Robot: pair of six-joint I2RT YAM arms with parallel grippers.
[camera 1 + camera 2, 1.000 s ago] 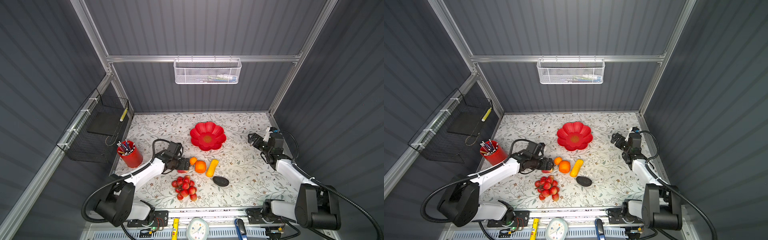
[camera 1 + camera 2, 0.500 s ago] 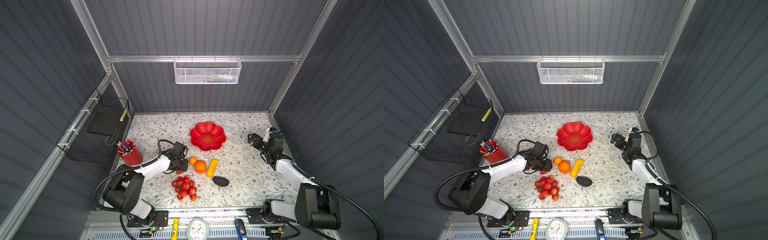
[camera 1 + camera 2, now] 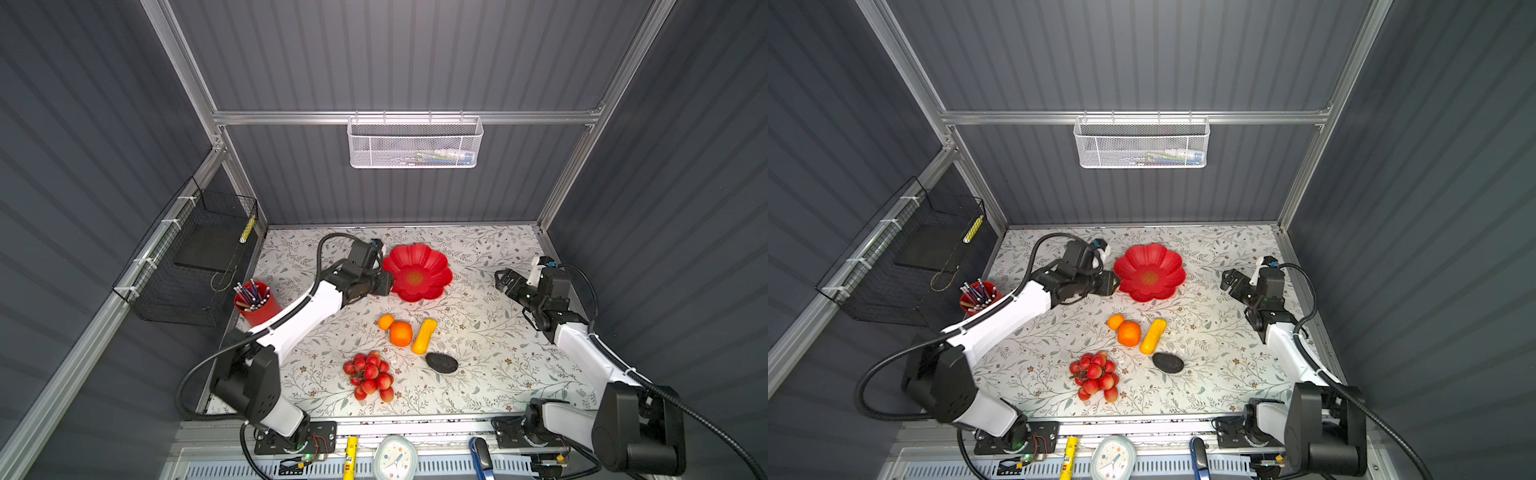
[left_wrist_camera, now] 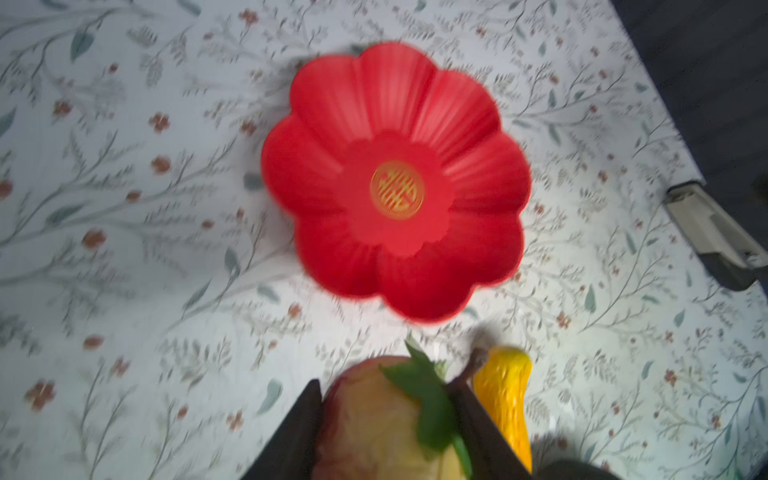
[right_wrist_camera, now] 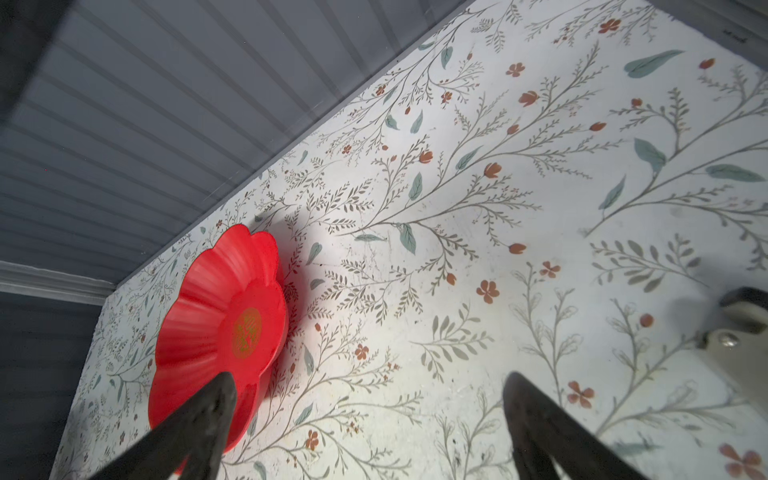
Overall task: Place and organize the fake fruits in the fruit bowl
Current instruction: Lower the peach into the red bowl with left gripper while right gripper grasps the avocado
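Pinching the peach (image 4: 374,424) tight between its two fingers, the left gripper (image 3: 384,284) hangs at the 9 o'clock edge of the bowl (image 3: 432,259). In both top views the gripper hides the peach. Only the left wrist view shows it, fuzzy and pale, with a green leaf on top and its lower part cut off by the picture's edge. One finger also covers part of the yellow fruit (image 4: 505,395) there.

The right gripper (image 3: 504,281) is spread wide at 3 o'clock on the worktop (image 3: 498,353), well apart from the bowl. In the right wrist view one of its fingers hides a bit of the bowl's rim.

The small orange (image 3: 385,321), big orange (image 3: 401,333) and yellow fruit sit close together near the middle. The avocado (image 3: 441,363) and grapes (image 3: 370,374) lie toward 6 o'clock.

A second ago the left gripper was low beside the small orange, and spread. Now it has shut and moved up to the bowl. The right arm and the other fruits have stayed put.
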